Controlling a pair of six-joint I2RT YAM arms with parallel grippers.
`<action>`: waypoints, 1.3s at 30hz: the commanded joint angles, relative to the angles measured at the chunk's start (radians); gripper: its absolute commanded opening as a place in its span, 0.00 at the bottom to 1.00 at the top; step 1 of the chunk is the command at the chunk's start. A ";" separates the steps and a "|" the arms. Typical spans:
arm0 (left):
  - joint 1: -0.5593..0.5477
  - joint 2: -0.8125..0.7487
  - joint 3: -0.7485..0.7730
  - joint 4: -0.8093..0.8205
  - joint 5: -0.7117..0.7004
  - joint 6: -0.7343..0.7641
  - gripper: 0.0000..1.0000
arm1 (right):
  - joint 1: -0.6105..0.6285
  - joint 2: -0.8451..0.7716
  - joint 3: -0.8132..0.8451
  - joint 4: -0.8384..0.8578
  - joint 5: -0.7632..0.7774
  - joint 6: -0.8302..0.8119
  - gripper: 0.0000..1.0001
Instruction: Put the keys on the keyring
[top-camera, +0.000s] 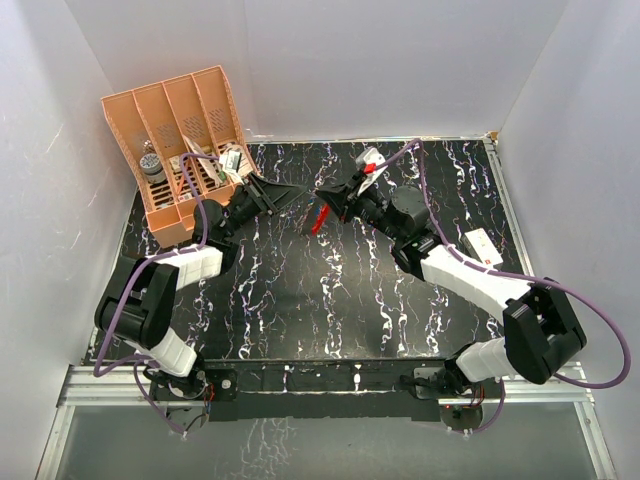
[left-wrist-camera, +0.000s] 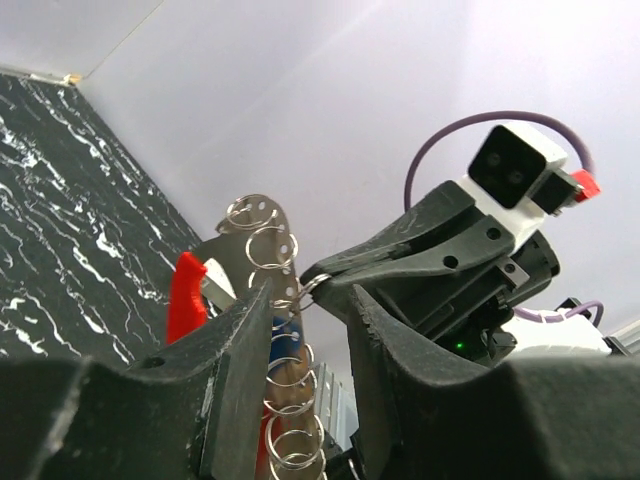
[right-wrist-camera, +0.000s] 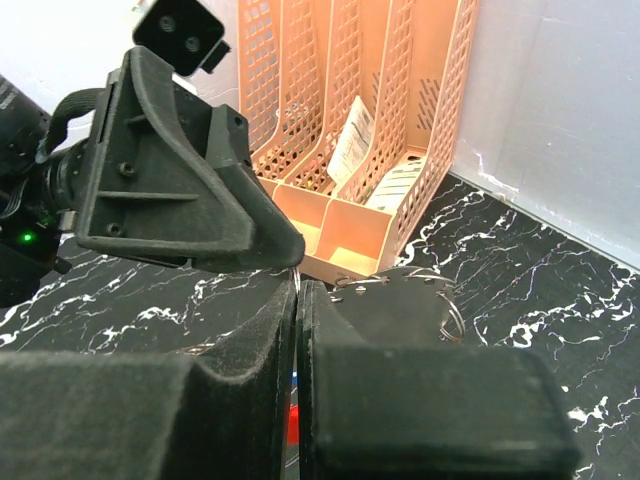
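The keyring (top-camera: 318, 218) hangs above the table (top-camera: 330, 290), to the right of the rack (top-camera: 170, 222), level with the rack's near end. It hangs between the tips of the two grippers. The left gripper (top-camera: 296, 192) reaches in from the rack's side, so it lies between the rack and the keyring. The right gripper (top-camera: 325, 196) meets it from the side away from the rack.

In the left wrist view the keyring's red loop (left-wrist-camera: 185, 300) lies against a flat grey tag (left-wrist-camera: 232, 262), with a row of small silver rings (left-wrist-camera: 272, 245) running down the tag's edge. The right gripper's fingers are pressed together on one of these rings, at the side of the row farther from the rack. The right wrist view shows the same fingers with only a hairline between them.

The left fingers (left-wrist-camera: 235, 370) stand a narrow gap apart, with the row of rings running down that gap. Whether they actually clamp anything cannot be told. A small blue piece (left-wrist-camera: 279, 325) shows in the gap beside the rings, too hidden to tell whether it is a key head. Neither key can be made out clearly in any view.

A white card (top-camera: 480, 245) lies flat on the table, well to the right of the rack, beyond the right arm.
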 joint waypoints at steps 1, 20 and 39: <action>0.003 -0.035 -0.002 0.221 0.009 -0.010 0.34 | 0.004 -0.041 0.001 0.093 0.029 0.022 0.00; 0.000 0.007 0.070 0.194 0.099 0.037 0.31 | 0.004 -0.034 0.014 0.117 -0.018 0.056 0.00; -0.025 0.028 0.078 0.188 0.117 0.047 0.10 | 0.004 -0.027 0.026 0.134 -0.043 0.078 0.00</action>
